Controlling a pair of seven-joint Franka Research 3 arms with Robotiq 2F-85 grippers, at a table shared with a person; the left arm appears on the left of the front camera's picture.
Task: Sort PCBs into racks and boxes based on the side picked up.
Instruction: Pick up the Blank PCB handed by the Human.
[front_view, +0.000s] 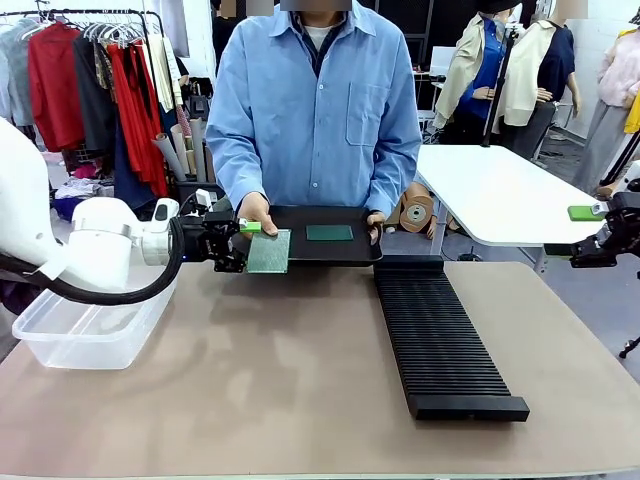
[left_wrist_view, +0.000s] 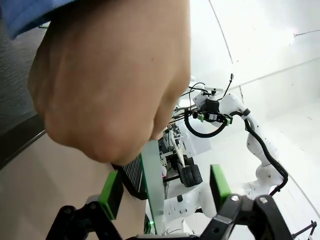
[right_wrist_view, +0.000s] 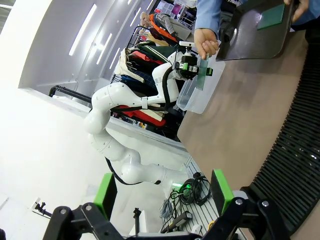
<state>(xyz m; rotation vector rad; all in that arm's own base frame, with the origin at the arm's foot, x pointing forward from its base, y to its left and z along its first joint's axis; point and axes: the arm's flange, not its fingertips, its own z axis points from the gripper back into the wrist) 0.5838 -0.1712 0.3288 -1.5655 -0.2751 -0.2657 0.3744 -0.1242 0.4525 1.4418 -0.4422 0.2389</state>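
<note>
Brown tabletop (front_view: 250, 390), slotted black rack (front_view: 440, 340), clear tub (front_view: 88, 342), green PCB (front_view: 268, 251)

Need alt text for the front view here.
A person holds a green circuit board between the open pads of the left claw, and a black tray with a second board. A clear tub sits left, a slotted black rack right.
</note>
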